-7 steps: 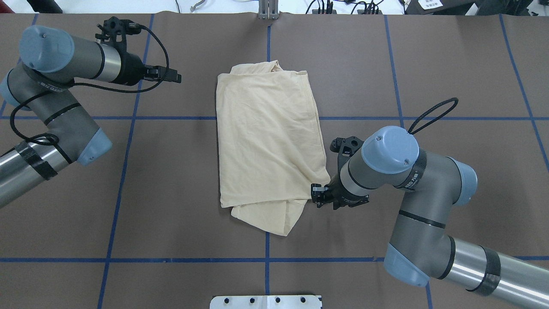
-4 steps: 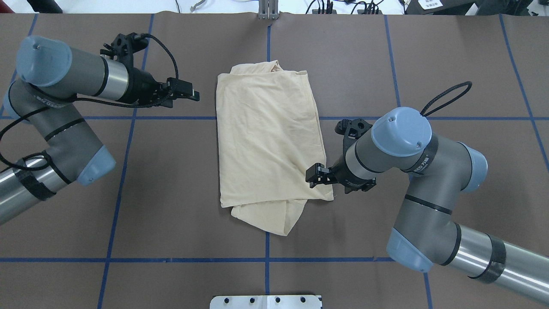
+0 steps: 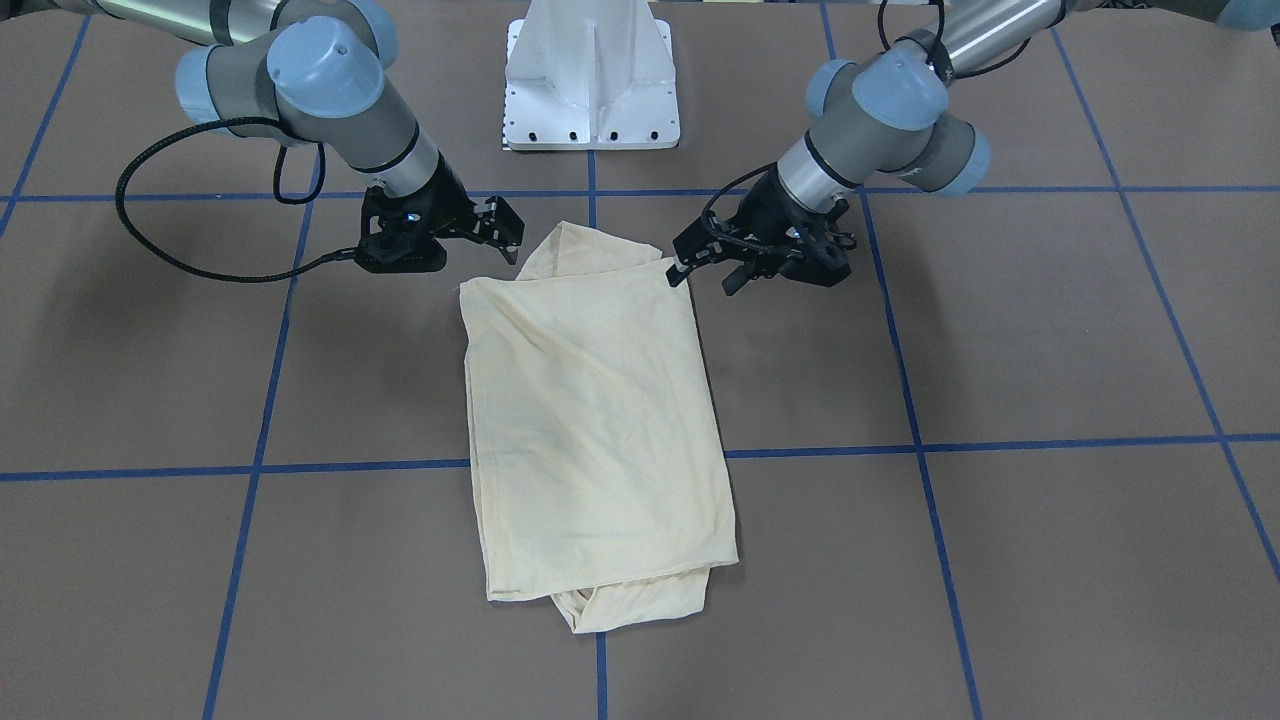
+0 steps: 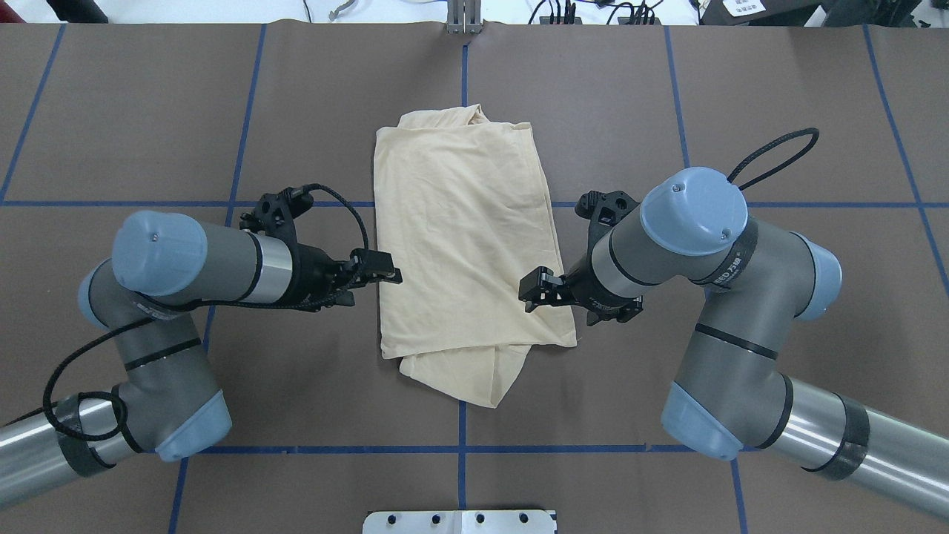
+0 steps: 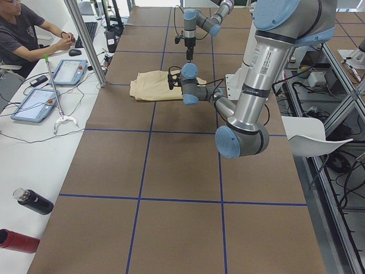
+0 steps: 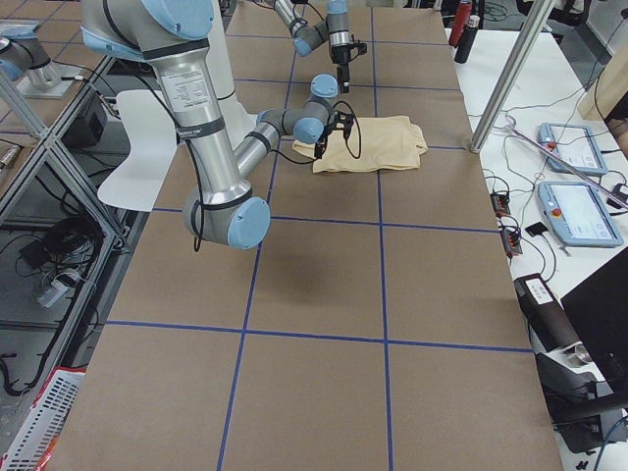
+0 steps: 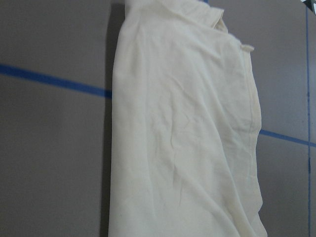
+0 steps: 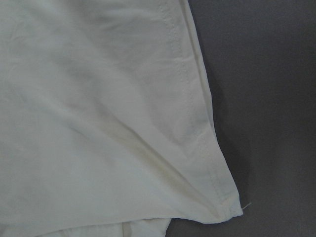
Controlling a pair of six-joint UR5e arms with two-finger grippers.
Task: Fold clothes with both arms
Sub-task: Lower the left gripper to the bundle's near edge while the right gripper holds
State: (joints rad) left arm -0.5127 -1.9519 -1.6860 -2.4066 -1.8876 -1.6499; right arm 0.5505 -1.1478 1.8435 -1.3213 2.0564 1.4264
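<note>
The cream-yellow T-shirt [image 4: 463, 245] lies folded into a long rectangle in the middle of the table, with a flap sticking out at its near end; it also shows in the front view [image 3: 590, 430]. Its print and tag are hidden. My left gripper [image 4: 385, 276] is open and empty at the shirt's left edge near the near corner [image 3: 688, 260]. My right gripper [image 4: 535, 288] is open and empty over the shirt's right edge near the near corner [image 3: 503, 235]. The left wrist view shows the shirt lengthwise [image 7: 182, 148]; the right wrist view shows its hemmed corner [image 8: 224, 205].
The table is covered in brown paper with blue tape grid lines [image 4: 460, 449]. The white pedestal base [image 3: 590, 80] stands at the robot's side. An operator [image 5: 28, 34] sits at a side table with tablets, and two bottles [image 5: 31, 202] stand there.
My left arm has swung from the far left of the table down to the shirt's near left edge. My right gripper has moved a little away from the robot and inward over the shirt. The shirt has not moved.
</note>
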